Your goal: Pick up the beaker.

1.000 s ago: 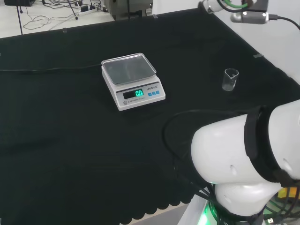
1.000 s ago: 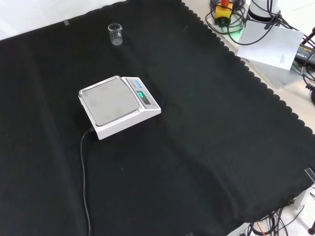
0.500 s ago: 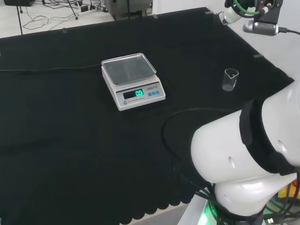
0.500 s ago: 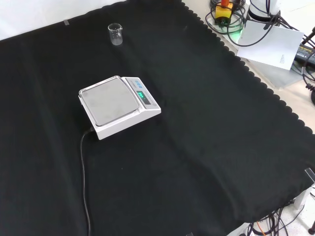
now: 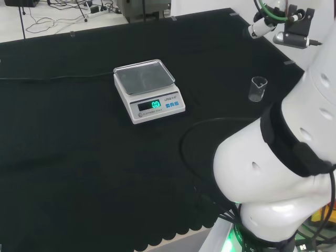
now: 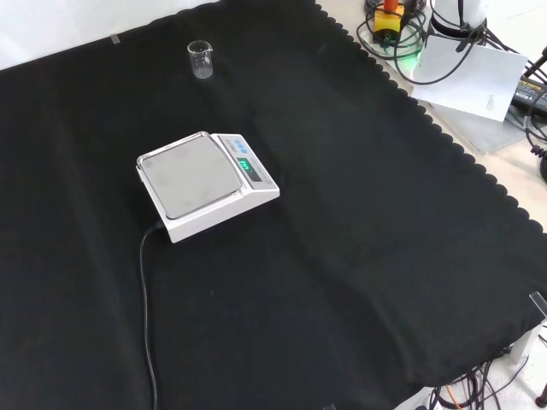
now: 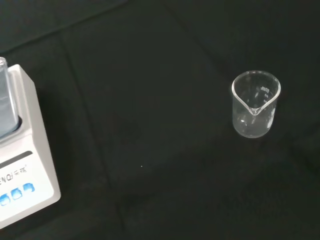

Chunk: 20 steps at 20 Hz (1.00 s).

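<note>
A small clear glass beaker stands upright on the black cloth, right of the scale in the head view. It looks empty. In the front view the beaker stands near the cloth's far edge, beyond the scale. The wrist view looks down on the beaker, spout towards the camera, with nothing touching it. The arm's wrist end hangs high at the head view's top right, above and beyond the beaker.
A white digital scale with a steel pan and a lit display sits mid-cloth; its black cable runs towards the front edge in the front view. The scale's corner shows in the wrist view. The arm's big white links stand at the head view's right.
In the head view the arm's wrist end has shifted right and the big white link has swung upward. Beaker and scale have stayed put.
</note>
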Each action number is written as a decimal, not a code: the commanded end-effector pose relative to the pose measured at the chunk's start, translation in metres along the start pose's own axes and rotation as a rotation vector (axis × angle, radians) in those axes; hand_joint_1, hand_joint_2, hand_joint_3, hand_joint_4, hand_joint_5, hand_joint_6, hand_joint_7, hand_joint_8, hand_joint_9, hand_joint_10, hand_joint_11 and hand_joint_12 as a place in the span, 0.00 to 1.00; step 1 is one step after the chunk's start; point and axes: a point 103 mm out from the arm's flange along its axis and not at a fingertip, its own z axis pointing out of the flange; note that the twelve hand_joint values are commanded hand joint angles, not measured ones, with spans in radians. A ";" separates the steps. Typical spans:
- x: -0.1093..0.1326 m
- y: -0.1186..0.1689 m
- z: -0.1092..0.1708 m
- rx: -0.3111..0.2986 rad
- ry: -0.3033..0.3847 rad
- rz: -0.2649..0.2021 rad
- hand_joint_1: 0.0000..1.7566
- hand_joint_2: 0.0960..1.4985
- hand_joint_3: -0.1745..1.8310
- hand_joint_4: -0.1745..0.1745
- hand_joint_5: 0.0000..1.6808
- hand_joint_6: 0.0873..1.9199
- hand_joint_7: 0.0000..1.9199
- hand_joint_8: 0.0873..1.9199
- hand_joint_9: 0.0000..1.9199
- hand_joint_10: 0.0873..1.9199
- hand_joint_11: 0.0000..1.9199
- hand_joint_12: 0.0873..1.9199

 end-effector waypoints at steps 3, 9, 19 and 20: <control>-0.026 0.066 0.018 -0.029 0.079 0.012 0.38 0.65 0.08 0.49 0.29 0.10 0.22 0.29 0.26 0.36 0.00 0.73; -0.035 0.090 0.038 0.025 0.098 0.030 0.38 0.65 0.08 0.49 0.30 0.10 0.22 0.30 0.26 0.36 0.00 0.74; -0.035 0.128 0.059 0.075 0.092 0.021 0.38 0.65 0.08 0.48 0.30 0.10 0.22 0.30 0.26 0.36 0.00 0.75; -0.035 0.132 0.060 0.079 0.093 0.023 0.38 0.65 0.08 0.48 0.30 0.10 0.22 0.30 0.26 0.36 0.00 0.75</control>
